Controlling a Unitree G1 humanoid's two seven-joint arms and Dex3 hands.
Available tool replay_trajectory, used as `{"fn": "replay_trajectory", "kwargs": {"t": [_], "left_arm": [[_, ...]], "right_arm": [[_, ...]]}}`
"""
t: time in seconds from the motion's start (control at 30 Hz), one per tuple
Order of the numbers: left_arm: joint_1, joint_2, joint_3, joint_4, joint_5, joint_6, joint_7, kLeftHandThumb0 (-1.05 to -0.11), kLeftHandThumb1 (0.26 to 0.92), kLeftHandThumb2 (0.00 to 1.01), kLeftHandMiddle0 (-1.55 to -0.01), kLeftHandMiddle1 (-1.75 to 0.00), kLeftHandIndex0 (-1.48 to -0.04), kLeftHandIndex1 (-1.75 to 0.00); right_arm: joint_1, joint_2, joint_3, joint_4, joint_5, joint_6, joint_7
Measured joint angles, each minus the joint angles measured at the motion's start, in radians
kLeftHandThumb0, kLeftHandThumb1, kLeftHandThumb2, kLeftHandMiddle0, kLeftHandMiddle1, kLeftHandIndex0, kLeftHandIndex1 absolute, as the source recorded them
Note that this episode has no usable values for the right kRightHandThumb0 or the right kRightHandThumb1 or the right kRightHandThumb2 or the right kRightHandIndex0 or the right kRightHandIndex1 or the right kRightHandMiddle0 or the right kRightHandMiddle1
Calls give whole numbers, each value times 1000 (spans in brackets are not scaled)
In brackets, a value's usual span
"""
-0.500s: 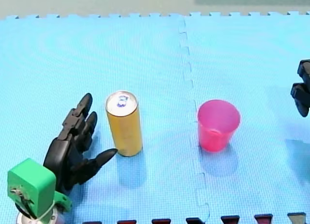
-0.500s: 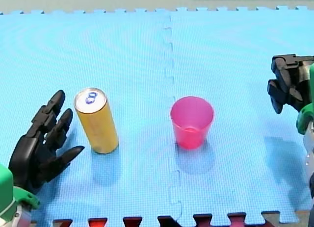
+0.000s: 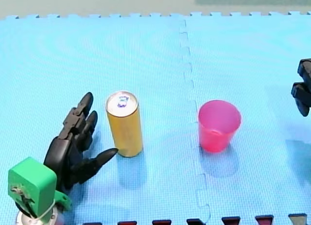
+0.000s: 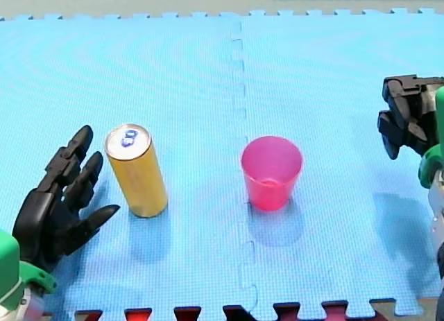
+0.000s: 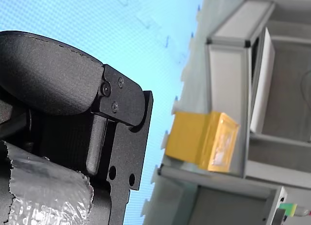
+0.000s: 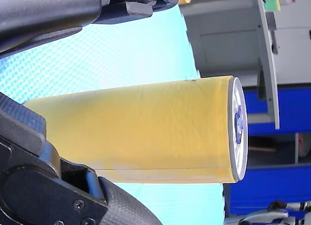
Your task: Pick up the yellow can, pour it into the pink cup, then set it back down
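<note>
Can standing, not gripped.
Left hand, uncurled and empty, is just left of the can; cup right of it, the curled, empty right hand farther right.

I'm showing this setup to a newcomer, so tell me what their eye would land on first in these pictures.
The yellow can stands upright on the blue foam mat, left of centre, with the robot's open left hand close beside it on its left. Across the mat's seam to the right is the pink cup, also upright. The shut right hand is at the mat's far right edge.
</note>
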State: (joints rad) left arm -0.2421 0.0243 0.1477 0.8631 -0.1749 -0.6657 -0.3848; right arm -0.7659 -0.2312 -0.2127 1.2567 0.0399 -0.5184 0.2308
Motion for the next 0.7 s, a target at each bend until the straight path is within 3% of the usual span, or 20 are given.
{"fn": "replay_trajectory", "kwargs": {"t": [0.7], "left_arm": [[-35, -4, -6, 100, 21, -44, 15, -911, 671, 0, -64, -9, -113, -1]], "right_arm": [[-1, -6, -2, -2, -1, 0, 1]]}}
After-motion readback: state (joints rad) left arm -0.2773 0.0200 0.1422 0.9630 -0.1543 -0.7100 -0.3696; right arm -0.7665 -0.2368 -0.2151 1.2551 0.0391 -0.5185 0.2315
